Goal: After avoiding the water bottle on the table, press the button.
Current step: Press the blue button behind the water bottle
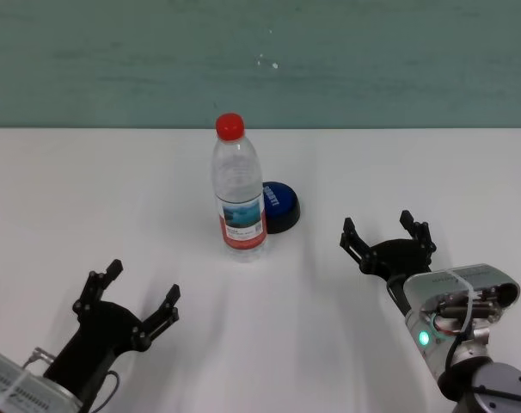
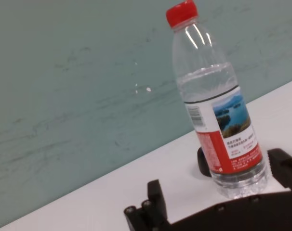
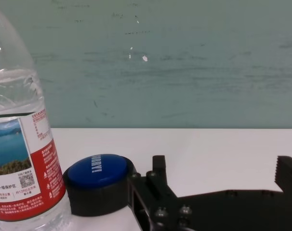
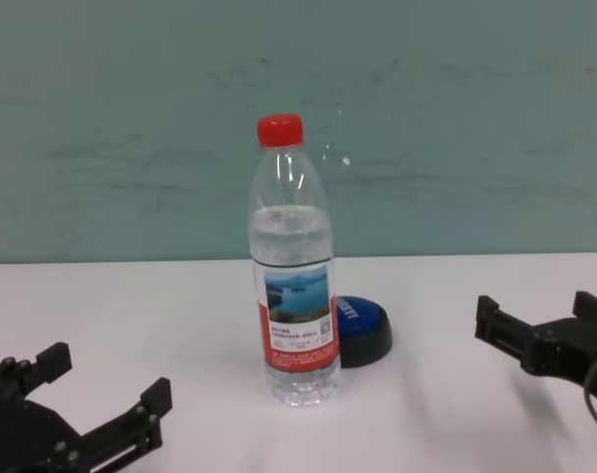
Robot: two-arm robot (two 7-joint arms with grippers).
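The water bottle (image 1: 239, 191) stood upright mid-table (image 1: 88, 198), the blue button (image 1: 278, 205) just behind it (partly hidden). The left gripper (image 1: 128, 297) and right gripper (image 1: 386, 236) hovered nearby, fingers spread, empty.

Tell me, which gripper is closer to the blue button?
The right gripper. It sits on the button's open side, while the left gripper is farther off, to the left of the water bottle.

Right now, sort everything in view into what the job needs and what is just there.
For the job:
- tall clear plastic water bottle with red cap, upright, to be avoided
- low blue dome button on black base, behind the bottle
- white table
- right gripper, open
- left gripper, open

Just there:
- green wall
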